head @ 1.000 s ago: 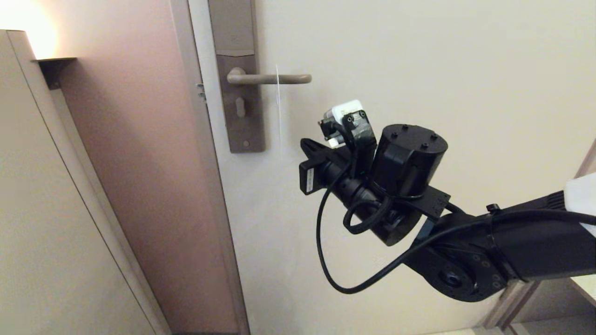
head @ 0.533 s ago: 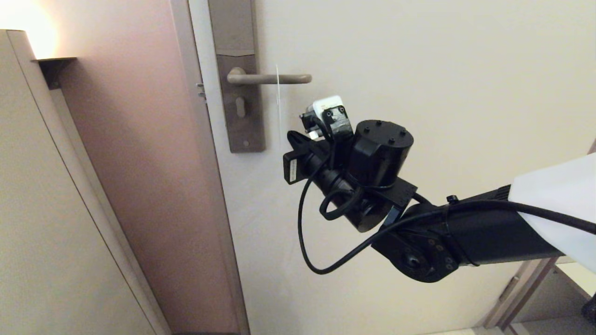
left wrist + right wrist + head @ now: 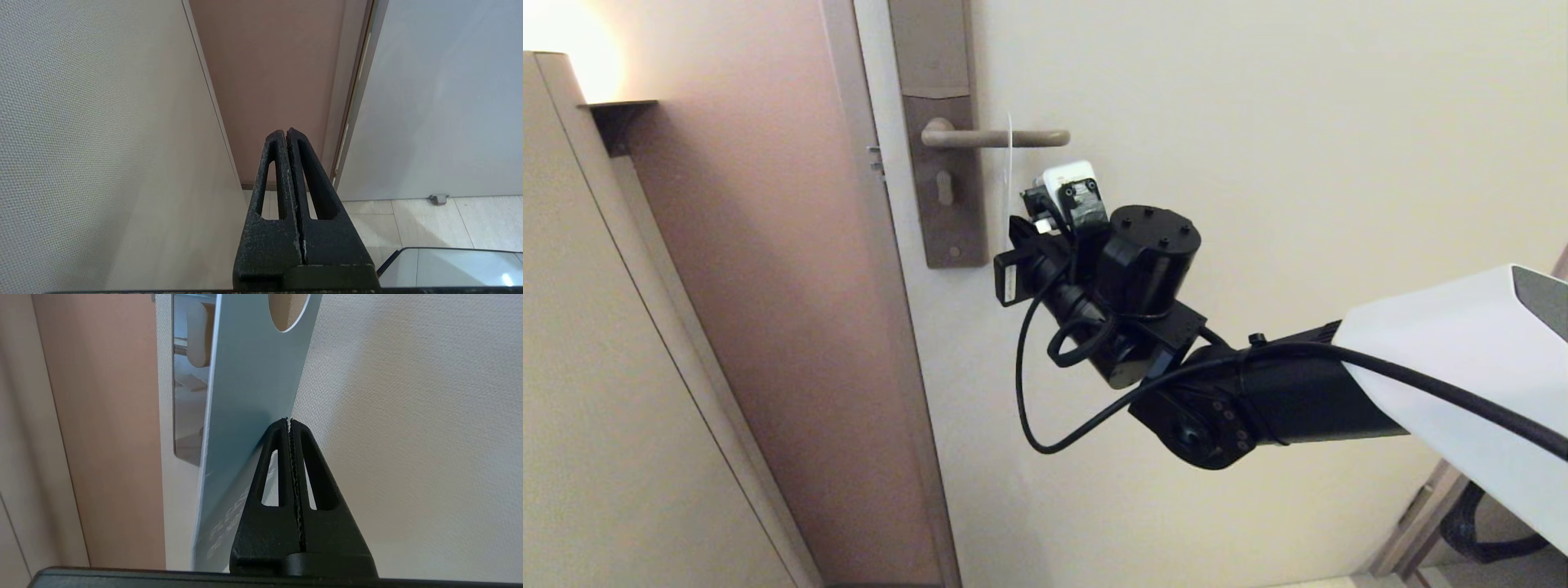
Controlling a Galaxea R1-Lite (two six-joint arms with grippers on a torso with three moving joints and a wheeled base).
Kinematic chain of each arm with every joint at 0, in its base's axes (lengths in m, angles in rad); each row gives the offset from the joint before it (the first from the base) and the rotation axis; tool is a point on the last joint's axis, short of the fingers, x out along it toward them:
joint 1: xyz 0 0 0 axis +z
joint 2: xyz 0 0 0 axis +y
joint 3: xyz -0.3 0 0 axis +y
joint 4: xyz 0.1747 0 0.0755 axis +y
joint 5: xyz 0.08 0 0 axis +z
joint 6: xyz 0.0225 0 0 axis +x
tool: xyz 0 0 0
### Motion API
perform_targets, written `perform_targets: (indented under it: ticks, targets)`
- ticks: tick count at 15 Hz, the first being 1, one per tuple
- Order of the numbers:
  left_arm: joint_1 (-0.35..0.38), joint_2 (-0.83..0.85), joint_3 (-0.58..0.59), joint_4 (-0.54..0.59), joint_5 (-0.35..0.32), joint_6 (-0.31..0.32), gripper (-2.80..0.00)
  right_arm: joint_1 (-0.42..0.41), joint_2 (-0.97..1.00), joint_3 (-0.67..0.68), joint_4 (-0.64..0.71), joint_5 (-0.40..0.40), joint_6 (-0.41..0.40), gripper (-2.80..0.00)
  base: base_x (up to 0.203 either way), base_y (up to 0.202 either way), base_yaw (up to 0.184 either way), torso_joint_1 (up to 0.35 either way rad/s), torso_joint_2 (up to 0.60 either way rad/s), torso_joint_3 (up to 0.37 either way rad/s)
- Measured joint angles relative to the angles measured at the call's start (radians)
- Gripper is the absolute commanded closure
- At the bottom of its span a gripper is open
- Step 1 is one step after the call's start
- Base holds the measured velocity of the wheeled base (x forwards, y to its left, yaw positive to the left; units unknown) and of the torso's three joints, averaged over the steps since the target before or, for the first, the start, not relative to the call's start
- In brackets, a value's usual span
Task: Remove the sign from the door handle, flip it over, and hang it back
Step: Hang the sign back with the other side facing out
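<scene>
Cream door panel fills most of the head view, with a brown jamb and a lit wall to its left. From here we see the door handle (image 3: pixel 996 138) standing out level from its tall lock plate (image 3: pixel 938 139), and the sign (image 3: pixel 1009 167) hanging on the lever edge-on to us, a thin pale line dropping below it. Our right arm reaches in from the right; the right gripper's fingertips show past its wrist in this view, just below the lever and close beside the card.

Through the left wrist camera we see the left gripper (image 3: pixel 287 132) parked low by the wall, over the tiled floor, its fingers pressed together on nothing.

Our right wrist camera shows the sign's blue face with its oval hole at the top and white lettering lower down. The right gripper (image 3: pixel 289 421) has its fingers together, tips right at the card's near edge; we cannot tell whether they touch it, and nothing is clamped.

We judge the card light, thin, fairly stiff and smooth, so it may swing or slip. Its lower half, pinched flat across both faces below the hole, looks the best hold.
</scene>
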Motion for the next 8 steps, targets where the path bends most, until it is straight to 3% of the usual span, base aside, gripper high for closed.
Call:
perform_targets:
  ticks: [8]
  targets:
    - [0.000,0.000,0.000,0.000,0.000,0.000,0.00,0.028,0.025,0.000,0.036,0.000,-0.055,0.00,0.000,0.000,0.000,0.000,0.00,0.000]
